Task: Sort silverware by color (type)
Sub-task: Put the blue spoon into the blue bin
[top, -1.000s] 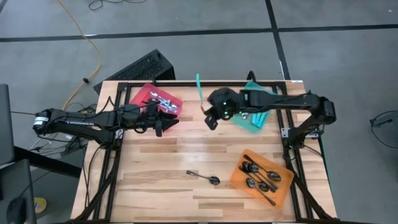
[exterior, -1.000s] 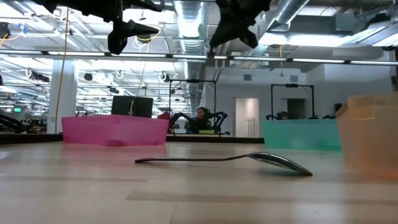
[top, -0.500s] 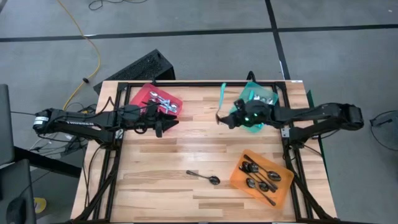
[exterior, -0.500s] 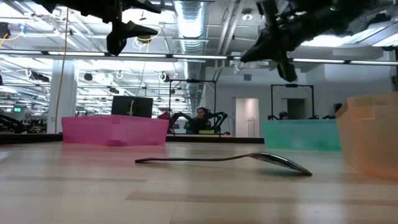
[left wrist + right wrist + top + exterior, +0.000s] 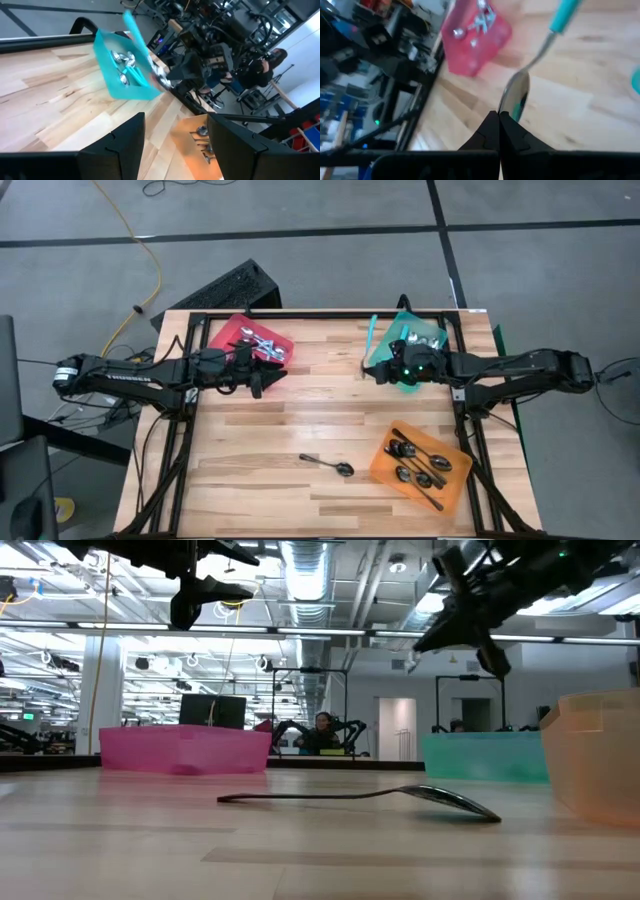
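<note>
Right gripper (image 5: pixel 371 366) shifted toward teal tray (image 5: pixel 432 330), holding teal-handled spoon (image 5: pixel 371 340)

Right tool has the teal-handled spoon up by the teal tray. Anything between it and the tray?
Nothing visible. The right tool grips the teal-handled spoon by its bowl in the air, at the teal tray's inner edge. Only bare wood lies below; the tray's own wall is all it must clear.

pale wood-plank table (image 5: pixel 270 430), translucent plastic trays (image 5: pixel 420 468), glossy metal spoon (image 5: pixel 330 465)
</note>
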